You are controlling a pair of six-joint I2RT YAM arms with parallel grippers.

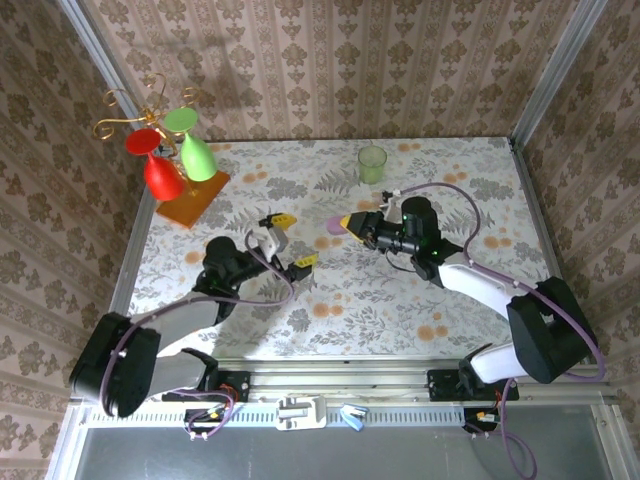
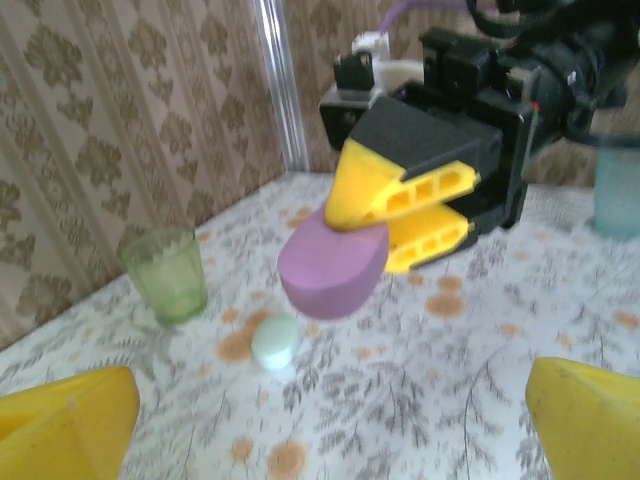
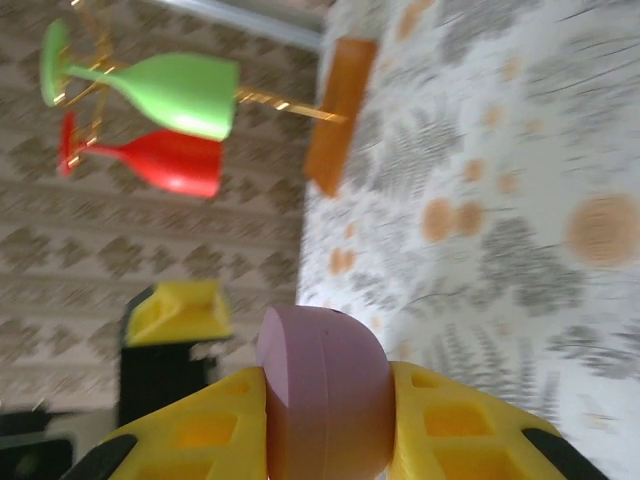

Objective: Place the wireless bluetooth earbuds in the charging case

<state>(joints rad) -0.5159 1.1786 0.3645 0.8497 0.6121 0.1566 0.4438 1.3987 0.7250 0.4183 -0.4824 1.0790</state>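
- Left gripper (image 1: 292, 240): nearest the arm bases, left of centre over the floral table (image 1: 400, 300). Its 2 yellow fingers (image 2: 70, 420) are spread wide with nothing between them. It points toward the other arm's tool.
- Right gripper (image 1: 352, 225): just beyond and to the right, facing the left one. Its 2 yellow fingers (image 3: 450, 430) are drawn in against the sides of the charging case and hold it.
- Charging case (image 3: 325, 400): a pinkish-purple oval, pinched across its width and sticking out past the fingertips. In the top view it sits between the 2 grippers. The left wrist view shows it held off the table. A seam runs round it, the lid looks closed, and what is inside cannot be told.
- Pale rounded object (image 2: 273, 340): 1 small mint-white piece lying on the table, below and just beside the held case, apart from it.
- Orange stand (image 1: 192, 200): far left of the table, with 1 red glass (image 1: 160, 175) and 1 green glass (image 1: 198, 155) hanging bowl-down from its gold wire.
- Green cup (image 1: 372, 163): upright near the far edge, right of centre, well apart from both grippers.
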